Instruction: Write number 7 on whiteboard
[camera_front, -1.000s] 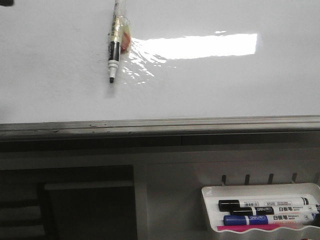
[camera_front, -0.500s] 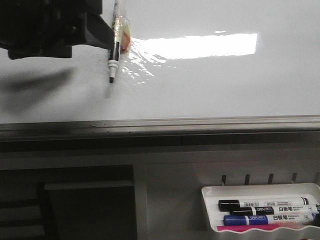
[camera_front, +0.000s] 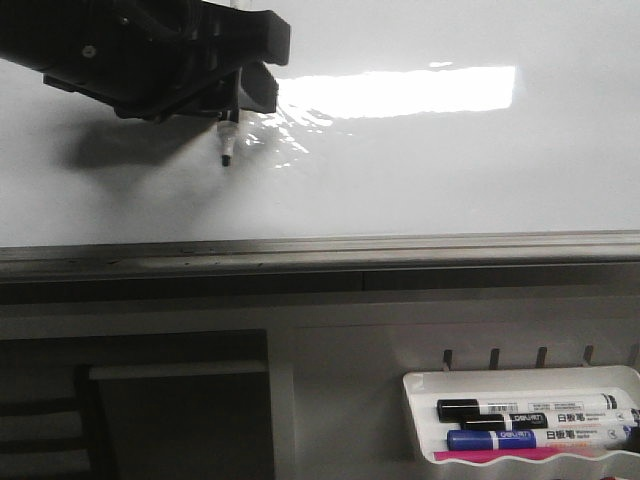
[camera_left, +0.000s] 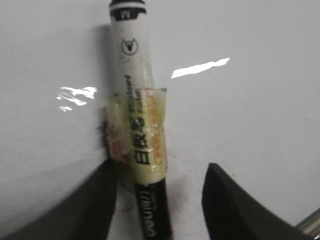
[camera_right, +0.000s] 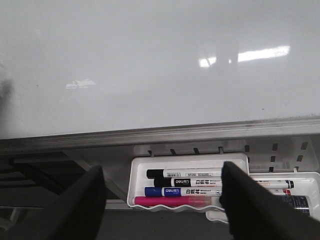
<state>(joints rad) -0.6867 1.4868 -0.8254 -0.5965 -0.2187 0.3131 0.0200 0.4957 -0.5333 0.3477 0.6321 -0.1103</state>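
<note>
No stroke of the number 7 shows yet on the whiteboard (camera_front: 420, 170), which fills the upper part of the front view, glossy white with a bright glare band and a grey rail below. I judge the step is grasping the marker (camera_left: 137, 150) lying on the board: the left gripper (camera_left: 157, 200) straddles its taped body, fingers spread. Next it must clamp squarely. The right gripper (camera_right: 162, 200) hangs unclenched over the tray (camera_right: 137, 165).

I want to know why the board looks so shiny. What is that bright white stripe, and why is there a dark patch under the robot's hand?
Front view: the stripe is lamp glare on the glossy whiteboard; the dark patch is the left gripper's shadow. Left wrist view: smaller glare streaks beside the slightly blurred marker. Right wrist view: fainter glints, fingers out of focus.
</note>
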